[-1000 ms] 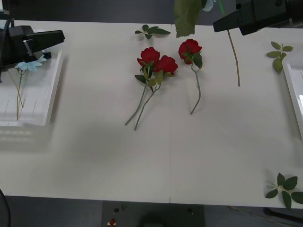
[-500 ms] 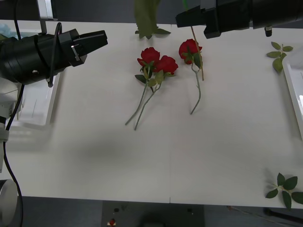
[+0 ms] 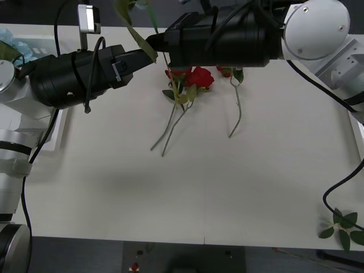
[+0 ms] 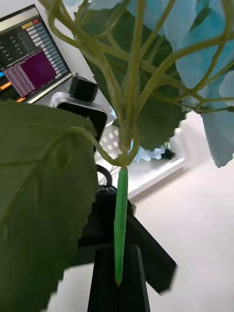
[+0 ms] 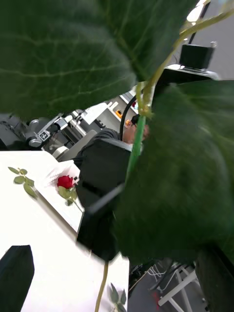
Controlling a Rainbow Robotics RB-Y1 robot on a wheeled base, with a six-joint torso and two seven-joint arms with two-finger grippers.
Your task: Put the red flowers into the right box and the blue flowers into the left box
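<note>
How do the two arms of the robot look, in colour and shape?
Both arms end in a thick, matt black cylinder that tapers to black jaws: the left gripper and the right gripper. Behind them the links are white and rounded, with a large white joint on the right arm. Black cables loop along both arms. The left arm carries a small silver-white block on top.

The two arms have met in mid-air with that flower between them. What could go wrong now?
1. The right gripper holds a blue flower by its thin stem, and the open left gripper is right beside it. A badly timed handover could drop the flower onto the red roses below.
2. The grippers are nearly tip to tip, so they might bump.
3. Large leaves cover much of both wrist views, so the left gripper may pinch a leaf instead of the stem.
</note>
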